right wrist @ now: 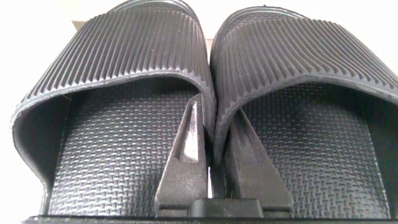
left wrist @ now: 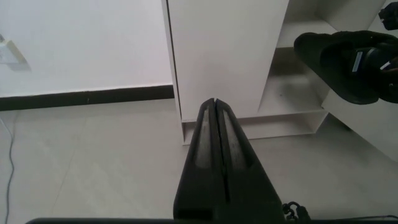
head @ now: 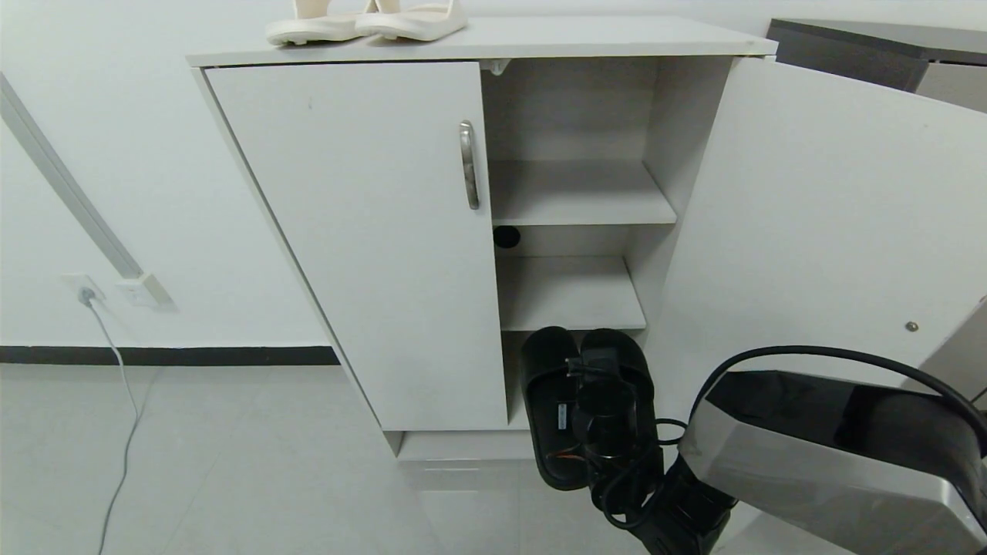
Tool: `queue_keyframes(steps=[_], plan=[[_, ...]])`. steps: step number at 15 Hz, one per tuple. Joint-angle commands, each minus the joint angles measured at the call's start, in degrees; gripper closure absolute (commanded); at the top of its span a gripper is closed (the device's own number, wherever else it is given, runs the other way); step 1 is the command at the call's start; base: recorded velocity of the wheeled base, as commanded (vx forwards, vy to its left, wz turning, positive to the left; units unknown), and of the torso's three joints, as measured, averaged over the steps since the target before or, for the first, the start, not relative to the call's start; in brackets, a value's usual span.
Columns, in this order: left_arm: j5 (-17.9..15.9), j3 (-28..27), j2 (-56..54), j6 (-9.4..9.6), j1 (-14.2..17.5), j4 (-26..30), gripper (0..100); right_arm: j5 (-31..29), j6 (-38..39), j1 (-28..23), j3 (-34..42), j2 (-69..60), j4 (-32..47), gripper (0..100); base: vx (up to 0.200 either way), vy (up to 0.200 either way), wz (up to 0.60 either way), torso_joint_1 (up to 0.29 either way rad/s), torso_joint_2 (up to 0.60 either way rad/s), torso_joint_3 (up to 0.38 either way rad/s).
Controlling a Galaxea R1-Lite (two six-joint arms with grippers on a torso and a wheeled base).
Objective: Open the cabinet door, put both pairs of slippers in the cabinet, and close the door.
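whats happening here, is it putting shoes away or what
The right gripper has its fingers shut on the inner edges of the black slippers, holding the pair at the mouth of the cabinet, low down, with the right door open. The white slippers sit on the cabinet top. The left gripper hangs shut above the floor.

1. Two black slippers (right wrist: 124,81) lie side by side, ribbed straps and textured footbeds facing the camera.
2. The right tool (right wrist: 214,134) pinches their touching inner walls, with one of its fingers (right wrist: 185,165) inside each slipper.
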Motion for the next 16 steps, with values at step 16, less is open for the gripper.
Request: queue_keyframes(steps=[16], plan=[[0.01, 0.01, 0.05, 0.02, 0.01, 0.0, 100, -0.02, -0.08, -0.28, -0.88, 0.44, -0.09, 100, 0.138, 0.0, 0.0, 0.002, 0.0, 0.002]])
